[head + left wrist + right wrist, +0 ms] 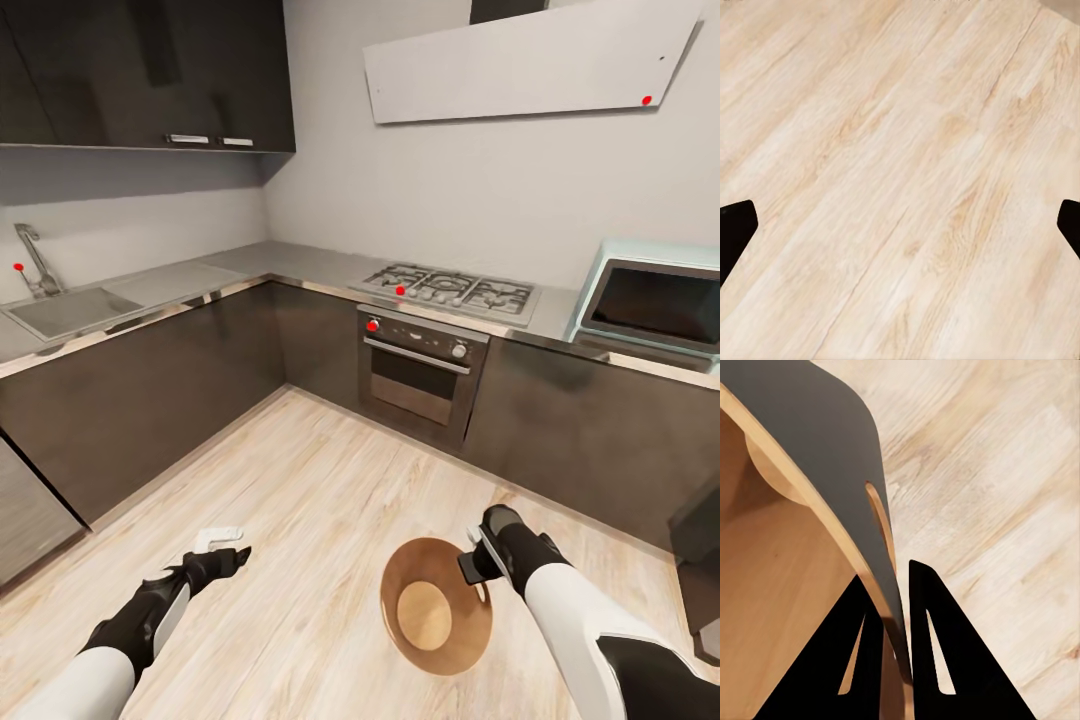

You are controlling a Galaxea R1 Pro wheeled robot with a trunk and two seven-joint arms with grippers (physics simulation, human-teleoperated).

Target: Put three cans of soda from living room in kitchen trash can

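Over pale kitchen floor [330, 480], right claw [898, 585] pinching tash can [437, 607] rim, left claw [228, 556] spread

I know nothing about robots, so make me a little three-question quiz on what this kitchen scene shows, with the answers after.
1. True or false: the right pincer clamps the trash can by its wall.
2. What does the trash can hold? A) three soda cans B) one soda can C) nothing
3. Fill in: the left pincer is ____ over the wood floor, holding nothing.

Key
1. True: one finger is inside the rim and one outside, below the slot handle.
2. C: its bare wood bottom shows.
3. open
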